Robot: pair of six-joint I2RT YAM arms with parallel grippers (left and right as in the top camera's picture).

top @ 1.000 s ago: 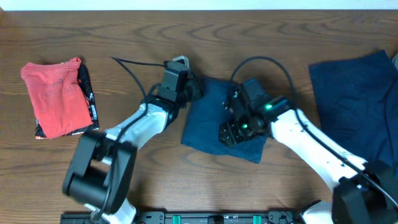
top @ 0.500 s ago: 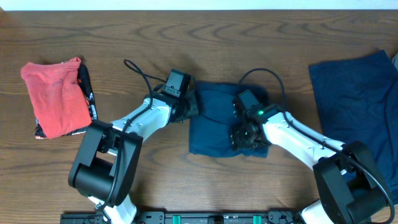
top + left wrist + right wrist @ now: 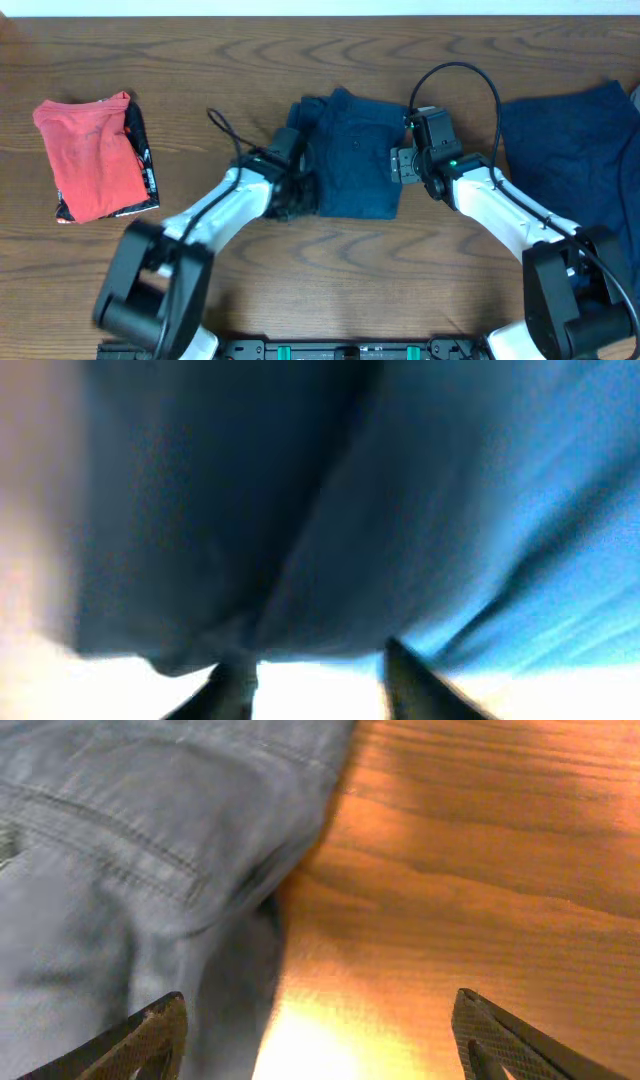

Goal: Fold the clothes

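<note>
- denim fold (image 3: 352,160) sits centre, between both grippers, long axis roughly near-far.
- left gripper (image 3: 315,682): fingers apart, nothing pinched, cloth edge just ahead; view is blurred.
- right gripper (image 3: 320,1045): spread wide over bare table (image 3: 480,870), fold's right edge beside one finger.
- flat denim (image 3: 565,160) lies far right, unfolded; right arm is nearer, so it's likely next.
</note>
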